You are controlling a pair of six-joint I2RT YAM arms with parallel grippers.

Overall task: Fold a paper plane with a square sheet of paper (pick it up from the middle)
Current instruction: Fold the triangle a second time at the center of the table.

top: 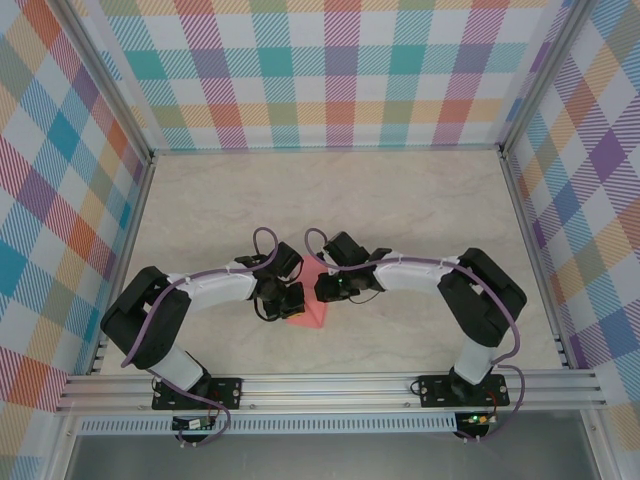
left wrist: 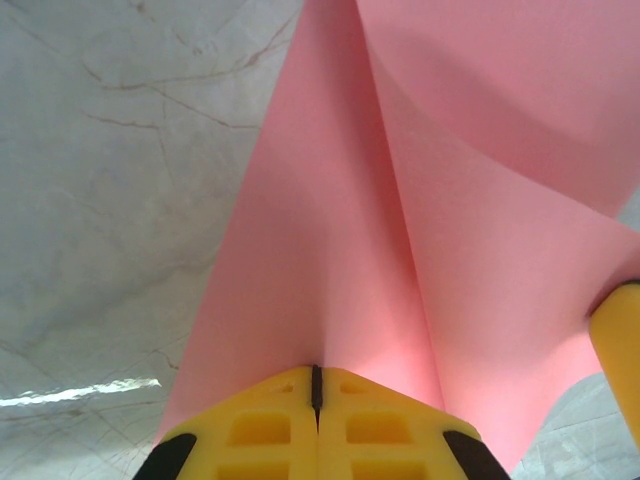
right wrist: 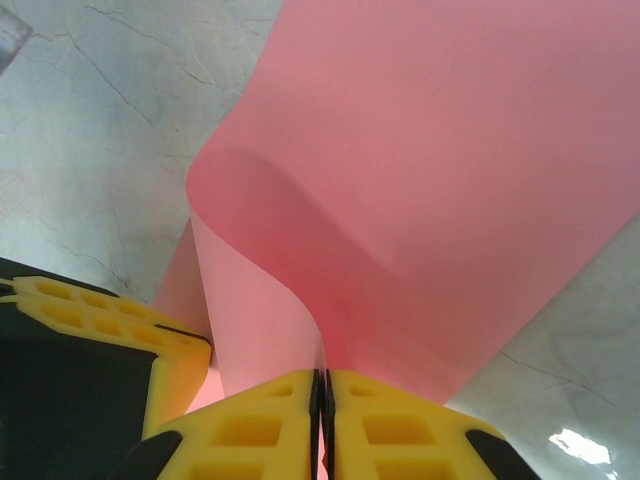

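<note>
Salmon-pink paper plane (top: 306, 312). Cream table (top: 420, 200), marble-patterned with faint brown veins. Walls (top: 330, 70) in pastel plaid of teal, orange, purple and yellow. Black-and-white arms (top: 215, 290) with purple cables (top: 262, 238). Left pincer (left wrist: 316, 385) and right pincer (right wrist: 322, 390) are yellow with black patches.

Paper plane (top: 310, 315) largely hidden (arms overlap it).

Over the pale marbled worktop (top: 400, 200), the left arm (top: 215, 290) and right arm (top: 420, 272) bend inward, so the left end effector (top: 288, 300) and right end effector (top: 322, 288) meet at a small pink paper (top: 310, 314) near the front rail (top: 330, 385), with checked walls (top: 330, 70) around.
</note>
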